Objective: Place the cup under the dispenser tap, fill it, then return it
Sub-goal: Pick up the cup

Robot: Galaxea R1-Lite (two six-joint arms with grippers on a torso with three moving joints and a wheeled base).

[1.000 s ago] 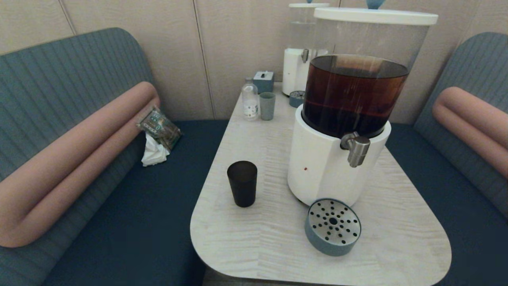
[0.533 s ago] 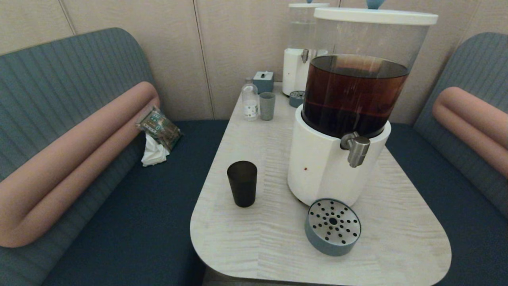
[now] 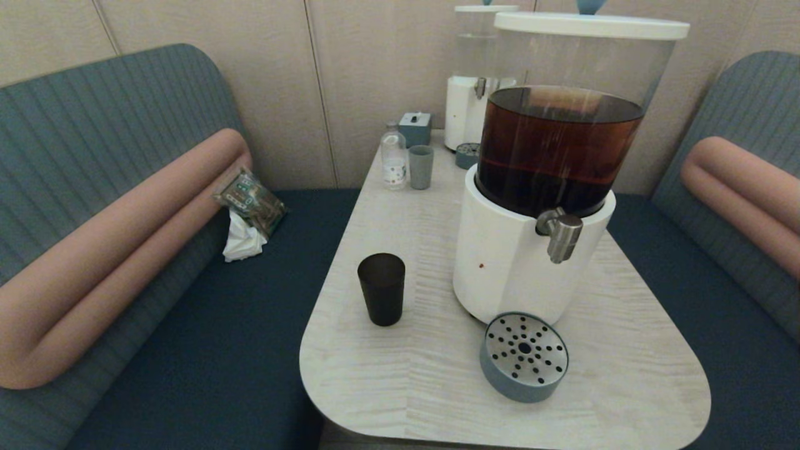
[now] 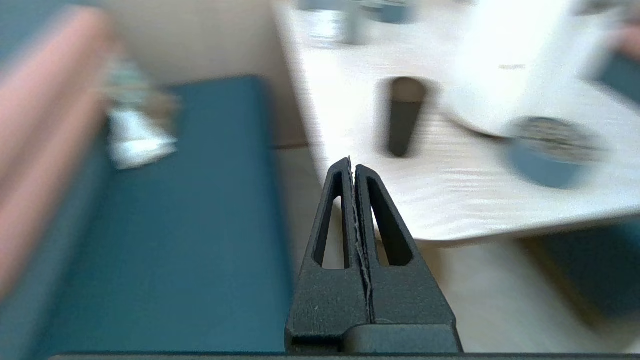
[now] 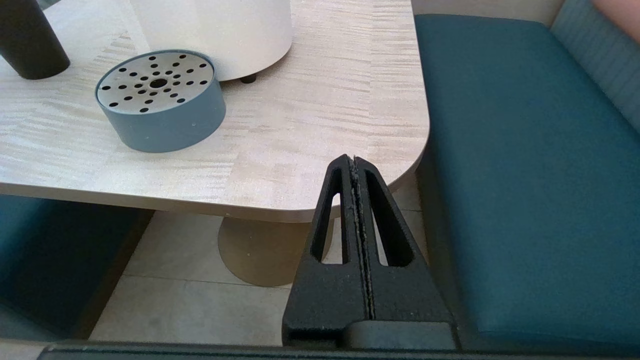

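Note:
The dark tumbler cup (image 3: 381, 288) stands upright on the pale table (image 3: 400, 387), left of the big dispenser (image 3: 544, 169) with brown liquid. Its steel tap (image 3: 560, 234) juts out above a round blue drip tray (image 3: 524, 356). Neither arm shows in the head view. My left gripper (image 4: 351, 165) is shut and empty, held low before the table's near-left edge, with the cup (image 4: 402, 116) well beyond it. My right gripper (image 5: 353, 162) is shut and empty below the table's near-right corner; the drip tray (image 5: 160, 100) and the cup's base (image 5: 30, 42) lie farther off.
A small grey-green cup (image 3: 420, 166), a clear bottle (image 3: 394, 156), a blue box (image 3: 415, 128) and a second, clear-liquid dispenser (image 3: 476, 81) stand at the table's far end. Blue bench seats (image 3: 206, 350) flank the table; a wrapper and tissue (image 3: 247, 212) lie on the left one.
Nothing differs in the head view: the cup, the dispenser and the drip tray stay where they were, and no arm has come into view.

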